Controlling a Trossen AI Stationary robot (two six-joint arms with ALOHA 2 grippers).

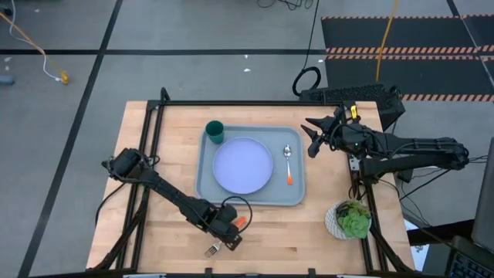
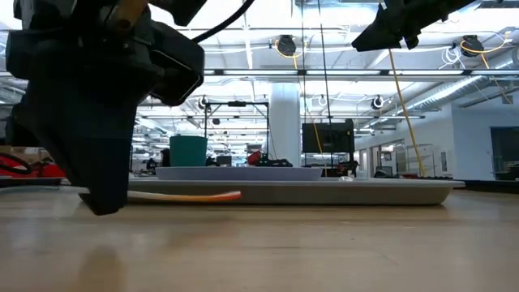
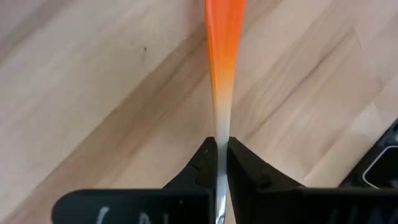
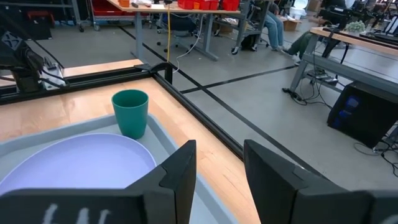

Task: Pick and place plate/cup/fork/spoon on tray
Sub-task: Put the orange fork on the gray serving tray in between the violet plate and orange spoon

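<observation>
Tray [image 1: 297, 193] holds three things: one plate [image 1: 242, 165] at its centre, one cup [image 1: 214, 132] in a corner, and one spoon [image 1: 288, 164] beside the plate. One fork [image 1: 225, 237] is just above the table near the tray, pinched by the left gripper [image 1: 226, 239]. Right gripper [image 1: 312, 136] hovers by the tray, fingers apart. One bowl of greens [image 1: 349, 219] sits well apart.

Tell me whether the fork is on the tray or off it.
Off. The fork is just above the bare wood in front of the tray, with the left pincer shut on its neck.
</observation>
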